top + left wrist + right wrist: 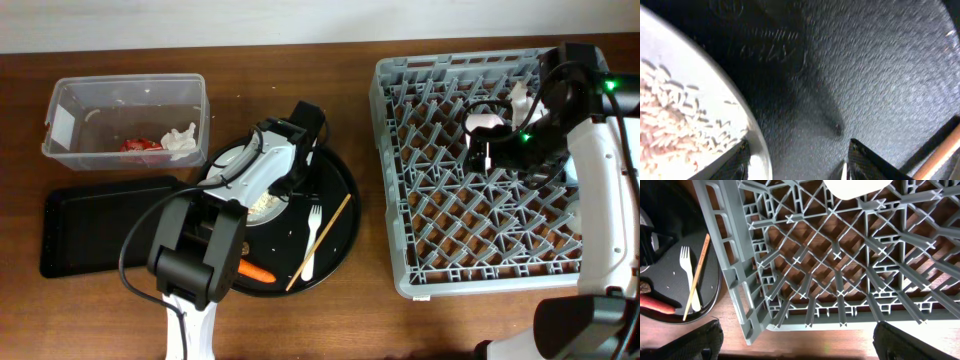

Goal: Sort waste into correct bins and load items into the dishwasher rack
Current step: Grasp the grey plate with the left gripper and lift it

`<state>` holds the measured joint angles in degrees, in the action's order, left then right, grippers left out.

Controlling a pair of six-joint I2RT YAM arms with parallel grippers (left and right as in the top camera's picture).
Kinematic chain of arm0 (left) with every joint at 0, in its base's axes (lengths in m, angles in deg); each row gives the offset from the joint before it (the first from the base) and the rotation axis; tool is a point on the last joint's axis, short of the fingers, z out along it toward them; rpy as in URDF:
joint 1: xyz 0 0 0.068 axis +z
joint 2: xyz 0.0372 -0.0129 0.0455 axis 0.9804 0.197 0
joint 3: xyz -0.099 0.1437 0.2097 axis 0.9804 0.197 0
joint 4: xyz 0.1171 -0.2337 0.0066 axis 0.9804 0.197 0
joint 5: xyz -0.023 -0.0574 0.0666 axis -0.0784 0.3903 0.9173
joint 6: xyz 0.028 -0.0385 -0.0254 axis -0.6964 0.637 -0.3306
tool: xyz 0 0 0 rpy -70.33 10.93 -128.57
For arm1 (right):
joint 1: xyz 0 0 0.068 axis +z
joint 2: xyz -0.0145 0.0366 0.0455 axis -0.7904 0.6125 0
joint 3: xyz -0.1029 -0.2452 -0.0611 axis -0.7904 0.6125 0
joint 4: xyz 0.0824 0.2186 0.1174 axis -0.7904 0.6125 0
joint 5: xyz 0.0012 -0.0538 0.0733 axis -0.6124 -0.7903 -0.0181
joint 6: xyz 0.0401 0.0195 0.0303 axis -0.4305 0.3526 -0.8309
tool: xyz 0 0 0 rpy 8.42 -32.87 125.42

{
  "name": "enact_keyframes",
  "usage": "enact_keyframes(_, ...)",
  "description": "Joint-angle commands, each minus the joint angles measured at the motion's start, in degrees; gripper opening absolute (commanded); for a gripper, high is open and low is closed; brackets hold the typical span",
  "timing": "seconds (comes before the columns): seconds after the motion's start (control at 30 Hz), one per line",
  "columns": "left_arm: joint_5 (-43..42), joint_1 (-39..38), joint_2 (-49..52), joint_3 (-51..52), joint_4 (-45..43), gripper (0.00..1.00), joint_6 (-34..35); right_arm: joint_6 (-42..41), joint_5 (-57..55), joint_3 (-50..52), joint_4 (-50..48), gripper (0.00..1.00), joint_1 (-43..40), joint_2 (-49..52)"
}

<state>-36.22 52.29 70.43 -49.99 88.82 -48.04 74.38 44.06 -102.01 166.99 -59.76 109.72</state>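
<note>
Two wastes, red wrapper (140, 146) and white tissue (182, 140), are contained in the clear tub (100, 118). Embossed lettering (767, 42) on the round tray (880, 75) is unreadable. The rim of the scrap-laden plate (735, 120) is straddled by the spread left gripper (797, 165); the right gripper (797, 347) is spread above the rack (742, 287)

Black tray (880, 75) embossing — blurred, illegible.

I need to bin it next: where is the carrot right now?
Overhead, the carrot lies on the round black tray's near-left edge, left of the white fork and chopstick.
</note>
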Motion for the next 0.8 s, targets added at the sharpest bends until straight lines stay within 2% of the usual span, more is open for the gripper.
enact_keyframes(0.0,4.90,-0.11,2.12,0.39,2.91,0.44,0.55,0.57,0.66,0.39,-0.13,0.99,-0.37,0.02)
enact_keyframes(0.03,5.18,-0.11,2.12,0.39,2.91,0.39,0.55,0.57,0.66,0.39,-0.11,0.99,-0.37,0.02)
enact_keyframes(0.07,5.18,-0.11,2.12,0.39,2.91,0.27,0.55,0.57,0.68,0.39,-0.11,0.99,-0.37,0.02)
enact_keyframes(0.1,5.20,-0.11,2.12,0.39,2.91,0.23,0.55,0.57,0.68,0.39,-0.11,0.99,-0.37,0.02)
enact_keyframes(0.13,5.18,-0.13,2.12,0.39,2.93,0.13,0.55,0.57,0.68,0.39,-0.09,0.99,-0.37,0.02)
enact_keyframes(0.23,5.20,-0.13,2.12,0.42,2.95,0.02,0.55,0.57,0.68,0.39,0.33,0.99,-0.37,0.02)
enact_keyframes(0.37,7.02,-0.13,2.12,-0.02,4.24,0.01,0.52,0.57,0.66,0.39,0.83,0.99,-0.37,0.02)
enact_keyframes(0.53,14.19,-0.13,2.10,-8.90,16.44,0.00,0.57,0.57,0.68,0.39,0.85,0.99,-0.37,0.02)
enact_keyframes(0.77,14.23,-0.20,1.20,-14.62,25.22,0.00,3.19,0.55,0.70,0.39,0.92,0.99,-0.37,0.02)
